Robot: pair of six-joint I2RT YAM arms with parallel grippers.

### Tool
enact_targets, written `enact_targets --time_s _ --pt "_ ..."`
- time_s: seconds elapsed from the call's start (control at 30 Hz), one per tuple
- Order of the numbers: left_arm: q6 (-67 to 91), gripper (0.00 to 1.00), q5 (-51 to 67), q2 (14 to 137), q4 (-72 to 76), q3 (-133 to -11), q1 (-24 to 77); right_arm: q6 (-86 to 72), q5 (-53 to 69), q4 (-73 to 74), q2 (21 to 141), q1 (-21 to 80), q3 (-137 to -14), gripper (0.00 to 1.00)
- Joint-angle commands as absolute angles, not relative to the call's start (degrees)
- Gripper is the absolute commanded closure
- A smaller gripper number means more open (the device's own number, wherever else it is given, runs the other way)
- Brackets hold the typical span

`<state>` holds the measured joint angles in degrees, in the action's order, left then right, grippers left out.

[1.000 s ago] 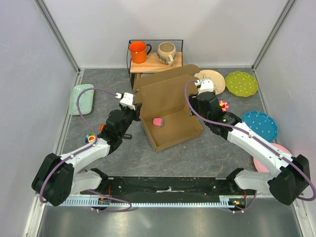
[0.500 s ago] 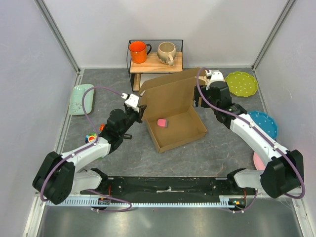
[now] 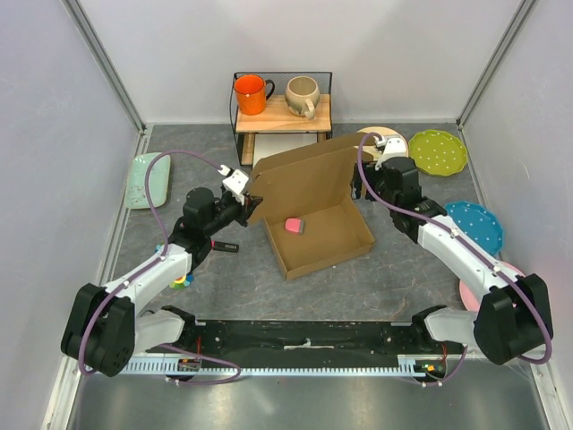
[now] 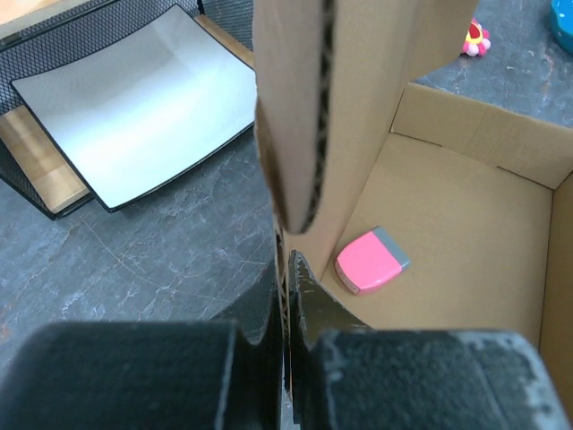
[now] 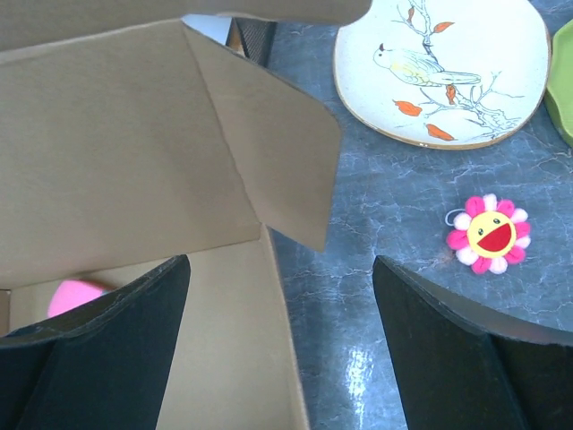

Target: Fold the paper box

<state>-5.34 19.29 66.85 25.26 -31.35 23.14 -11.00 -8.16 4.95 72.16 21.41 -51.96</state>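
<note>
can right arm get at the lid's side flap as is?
Probably yes: the right tool is open, and the side flap of the paper box hangs just ahead of it, with nothing in between.

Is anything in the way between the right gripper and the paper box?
Nothing visible. The right gripper hangs open above the right wall of the paper box. The flower toy lies off to the side on the table.

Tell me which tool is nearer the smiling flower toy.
Right. The right tool hovers open close to the flower toy; the left tool sits at the paper box, clamped on its left side.
</note>
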Motion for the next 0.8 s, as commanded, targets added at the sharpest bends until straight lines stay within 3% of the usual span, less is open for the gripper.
enact_targets --time_s 0.0,0.3,0.53,0.7,0.77 --pt "-8.5 0.98 25.6 67.1 19.4 -35.2 21.6 -9.0 -9.9 -1.8 71.2 20.5 -49.3 0.09" --pt "-7.4 0.98 27.8 67.2 18.5 -35.3 21.4 -7.7 -0.2 -14.4 76.1 16.2 -47.0 0.10" --pt "-8.5 0.98 27.4 67.1 16.4 -36.2 21.4 -5.4 7.8 -14.0 82.4 15.2 -52.5 0.10" --pt "-9.5 0.98 26.1 66.9 15.5 -36.4 21.4 -5.7 10.2 -14.1 82.8 15.2 -53.0 0.17" --pt "-9.8 0.98 25.8 67.1 15.4 -36.6 21.4 -5.8 10.8 -14.1 82.4 15.2 -52.4 0.25"
